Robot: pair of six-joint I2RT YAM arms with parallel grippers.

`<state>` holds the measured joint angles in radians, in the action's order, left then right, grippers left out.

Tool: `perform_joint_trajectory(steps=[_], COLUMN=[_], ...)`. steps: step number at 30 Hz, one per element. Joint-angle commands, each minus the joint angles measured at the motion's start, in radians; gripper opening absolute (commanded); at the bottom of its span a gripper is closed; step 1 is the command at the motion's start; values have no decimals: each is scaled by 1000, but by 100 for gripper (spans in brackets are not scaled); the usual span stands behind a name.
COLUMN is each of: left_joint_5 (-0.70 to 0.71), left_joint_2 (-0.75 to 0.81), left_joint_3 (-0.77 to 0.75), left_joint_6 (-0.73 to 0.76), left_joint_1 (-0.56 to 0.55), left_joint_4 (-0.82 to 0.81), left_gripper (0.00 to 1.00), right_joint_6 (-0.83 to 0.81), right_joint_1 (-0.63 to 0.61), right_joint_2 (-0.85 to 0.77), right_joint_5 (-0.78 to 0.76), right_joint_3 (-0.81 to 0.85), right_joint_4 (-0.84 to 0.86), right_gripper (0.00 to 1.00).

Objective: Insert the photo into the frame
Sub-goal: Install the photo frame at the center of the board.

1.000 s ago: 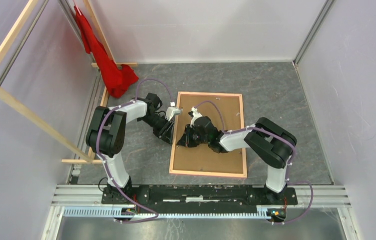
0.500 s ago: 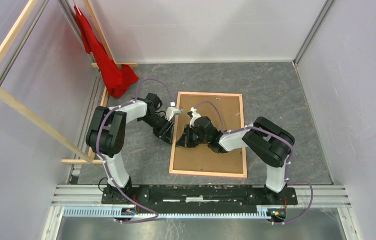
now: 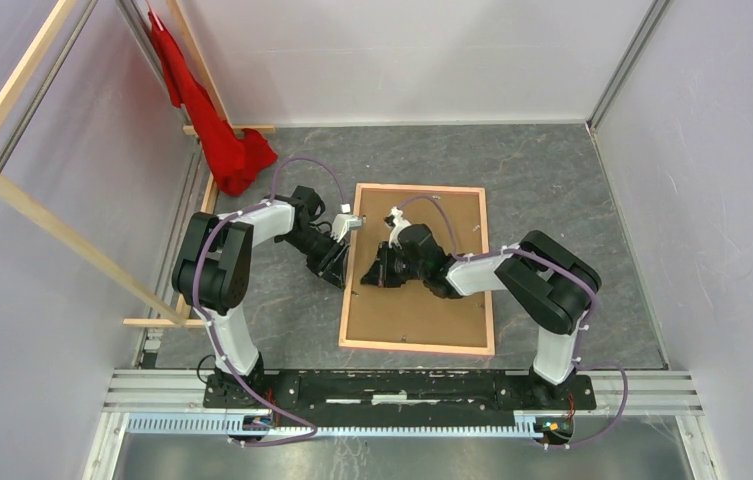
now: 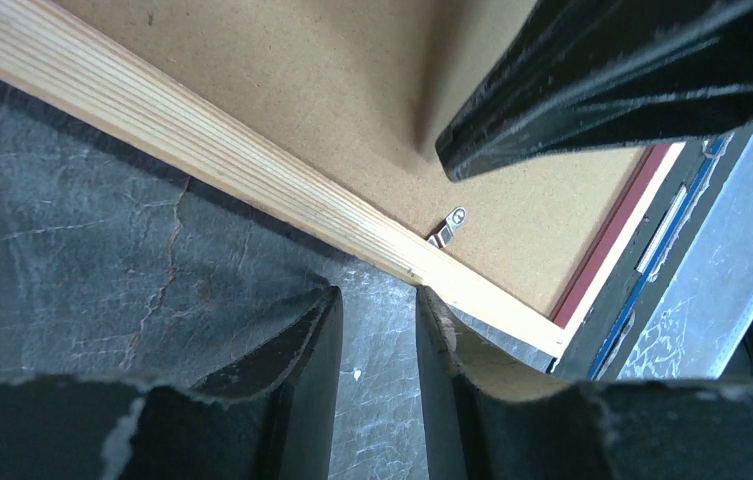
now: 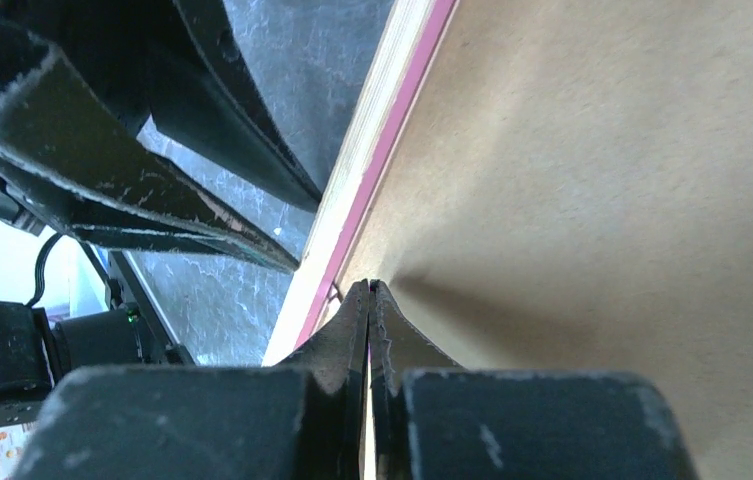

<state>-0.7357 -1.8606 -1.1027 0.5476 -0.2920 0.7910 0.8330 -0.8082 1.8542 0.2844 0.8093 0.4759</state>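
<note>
Top view first: we have the large thin-railed rectangular frame (image 3: pixel 417 346) lying flat on the dark grey stone-patterned table (image 3: pixel 572 190), its pale wood-tan back facing up. A brown cardboard backing board (image 3: pixel 422 318) fills it. Both arms have met at the frame's left rail, about halfway along. The left hand (image 3: pixel 342 275) sits just outside that rail, over bare table. The right hand (image 3: pixel 365 281) reaches across from the other side and is down over the board, just inside the same rail. A red cloth (image 3: pixel 214 130) hangs in the far left corner, well apart from the arms.

Over to the left wrist camera: the two black fingers (image 4: pixel 302 350) stand partly apart, with only table showing between them, so this hand holds nothing. The tip of one finger is right up against the outer edge of the wooden rail. Across the rail, a small metal tab (image 4: pixel 450 224) lies on the board by the inner edge, and the other arm's dark finger hangs above the board.

Now the right wrist camera: the fingers (image 5: pixel 392 350) are pressed tight together, with nothing we can make out between them. Their joined tips come down on the cardboard, just beside the frame's pink inner edge. The left hand's black fingers show just outside the rail.
</note>
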Motion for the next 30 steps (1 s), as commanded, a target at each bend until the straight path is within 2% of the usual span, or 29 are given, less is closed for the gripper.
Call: perform_joint_trajectory(steps=[1,17,21,24,30], left_joint_5=[-15,-11,-23,-32,-34], left_joint_2=[16,23,26,7,-91], left_joint_3=[-16,-17,-48,-110,-245], left_joint_6=[-8,-9,-26,-72,-200], left_joint_1=[-4,-4,9,42,85], left_joint_4=[-9,-8,-2,-16,-91], left_gripper=[40,40,39,40,51], right_joint_6=[-23,-47,-77,-102,-167], right_joint_1=[-32,-45,24,97,215], right_joint_2=[18,52,1,-22,46], right_joint_5=[35,63,60,54,25], right_joint_3=[11,47,70,113,275], right_joint_4=[9,-18,-52,-98,-207], right_gripper=[2,0,1,8,14])
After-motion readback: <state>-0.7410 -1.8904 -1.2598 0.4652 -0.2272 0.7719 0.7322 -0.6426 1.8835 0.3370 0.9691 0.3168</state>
